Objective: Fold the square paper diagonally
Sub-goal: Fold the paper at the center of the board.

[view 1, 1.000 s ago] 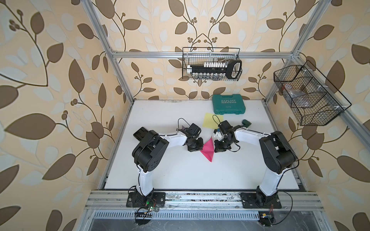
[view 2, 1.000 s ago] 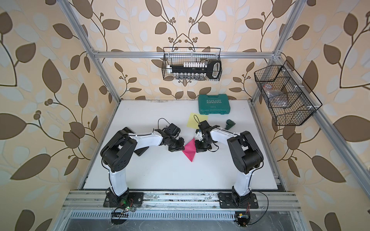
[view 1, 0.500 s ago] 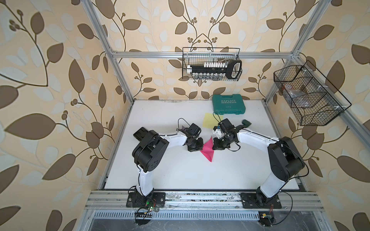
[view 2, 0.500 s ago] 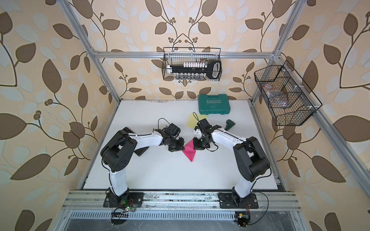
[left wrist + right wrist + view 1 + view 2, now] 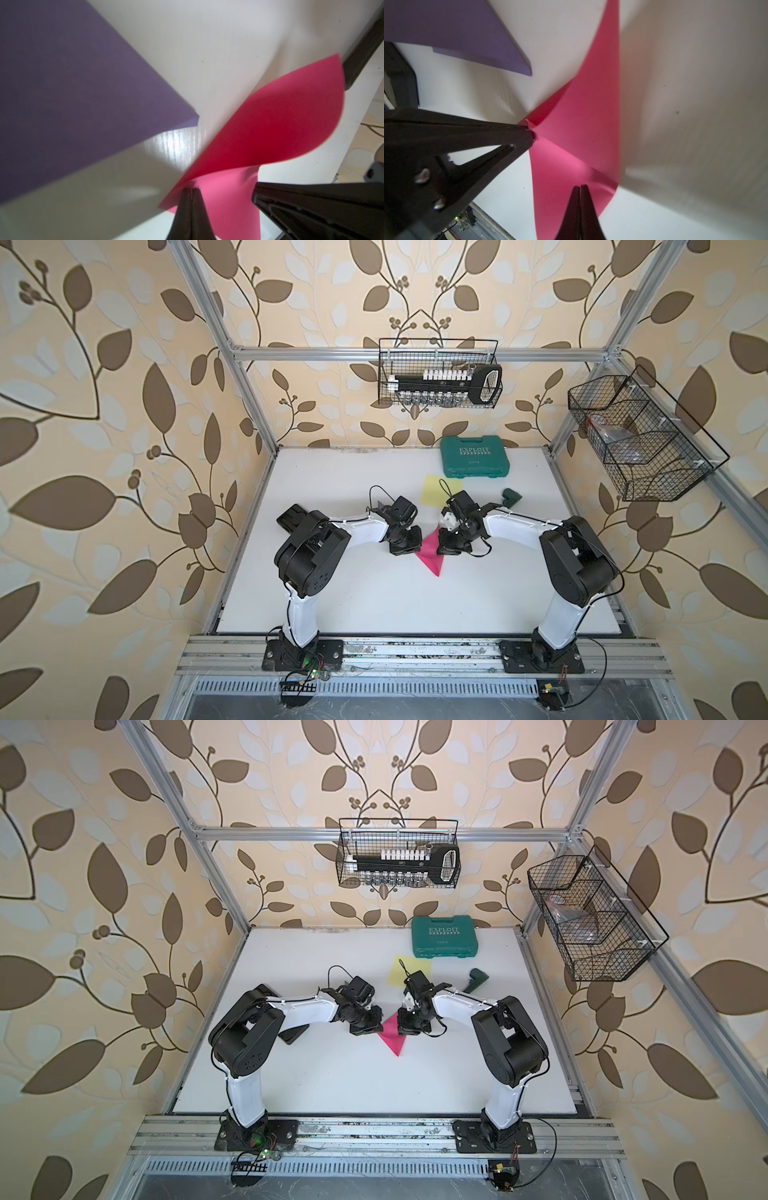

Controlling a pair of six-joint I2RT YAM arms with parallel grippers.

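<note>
My right tool, tips pressed together, has slid left and nearer over the pink paper in the middle of the table, closing on my left tool, likewise pressed together at its left corner; the fold still bows open, so I judge the crease unfinished.

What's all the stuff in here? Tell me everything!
pink paper: one, pink, bent over, mid table between the grippers
yellow paper: one, yellow, flat behind the grippers
purple paper: one, purple, near the pink paper, a corner showing behind the left gripper in the top views
case: one, green, back of the table
small thing: one, dark green, right of yellow paper
flat thing: one, black, by the left arm
back basket: one, black wire, back wall, holding a black tool set
side basket: one, black wire, right wall
left gripper: one, black, shut on the pink paper's corner
right gripper: one, black, shut, tips on the pink paper
</note>
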